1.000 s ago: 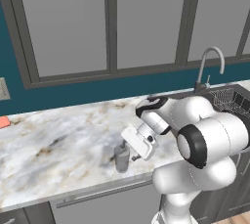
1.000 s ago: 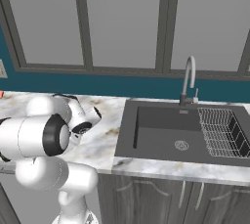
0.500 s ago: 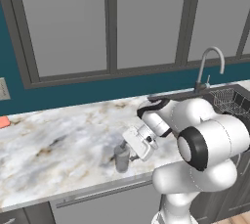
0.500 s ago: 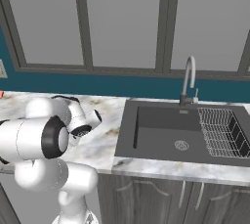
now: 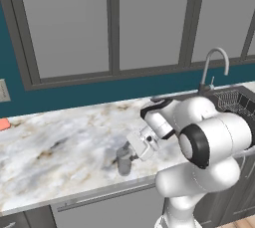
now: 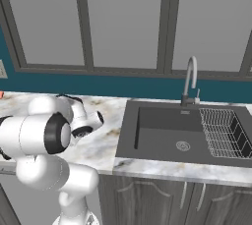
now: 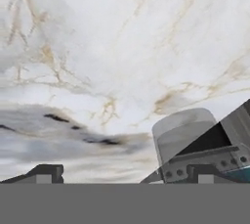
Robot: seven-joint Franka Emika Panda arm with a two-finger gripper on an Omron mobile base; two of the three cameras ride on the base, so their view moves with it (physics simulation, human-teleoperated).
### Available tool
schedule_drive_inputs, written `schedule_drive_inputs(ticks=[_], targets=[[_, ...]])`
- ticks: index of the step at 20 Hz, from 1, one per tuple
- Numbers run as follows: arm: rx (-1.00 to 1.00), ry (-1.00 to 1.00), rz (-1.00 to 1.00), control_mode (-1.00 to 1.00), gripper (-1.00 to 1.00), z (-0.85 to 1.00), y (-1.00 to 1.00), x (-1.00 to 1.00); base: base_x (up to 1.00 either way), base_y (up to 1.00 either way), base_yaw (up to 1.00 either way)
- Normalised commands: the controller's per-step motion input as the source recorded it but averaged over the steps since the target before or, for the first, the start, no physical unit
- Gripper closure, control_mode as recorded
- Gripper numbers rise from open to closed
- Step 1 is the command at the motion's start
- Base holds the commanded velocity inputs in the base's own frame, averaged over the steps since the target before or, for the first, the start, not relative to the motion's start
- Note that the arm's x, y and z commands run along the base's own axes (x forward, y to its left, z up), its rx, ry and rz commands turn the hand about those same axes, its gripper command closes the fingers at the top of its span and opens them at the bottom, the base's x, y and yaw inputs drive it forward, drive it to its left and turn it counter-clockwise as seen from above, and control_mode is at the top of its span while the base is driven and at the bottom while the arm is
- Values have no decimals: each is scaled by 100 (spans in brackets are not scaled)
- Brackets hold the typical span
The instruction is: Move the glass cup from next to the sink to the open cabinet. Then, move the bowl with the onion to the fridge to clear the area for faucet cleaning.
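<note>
The glass cup (image 5: 123, 163) stands upright on the marble bench (image 5: 60, 142), just below the gripper (image 5: 130, 148), off toward its right fingertip (image 7: 205, 172); the jaws are spread, grasping nothing.

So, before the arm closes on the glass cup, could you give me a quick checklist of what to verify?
1. Glass cup upright on the marble counter: ok.
2. Gripper down at the cup: ok.
3. Cup centred between the fingers: not ok; in the hand view the cup sits by the right fingertip.
4. Fingers spread wider than the cup: ok.
5. Counter around the cup free of clutter: ok.
6. Open cabinet reachable: cannot tell.
</note>
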Motion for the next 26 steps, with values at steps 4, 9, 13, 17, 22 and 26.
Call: schedule_drive_inputs(ticks=[4, 9, 13, 17, 22, 26], targets=[[-4, 12, 1, -100, -100, -27, 0, -9, 0, 0, 0], [-2, 11, 0, -100, -100, -6, 3, -2, 0, 0, 0], [-1, 11, 0, -100, -100, 0, 14, 0, 0, 0, 0], [0, 8, 10, -100, -100, 0, 9, -22, 0, 0, 0], [0, 3, 10, -100, -100, 0, -2, -22, 0, 0, 0], [0, 0, 3, -100, -100, 0, -2, -4, 0, 0, 0]])
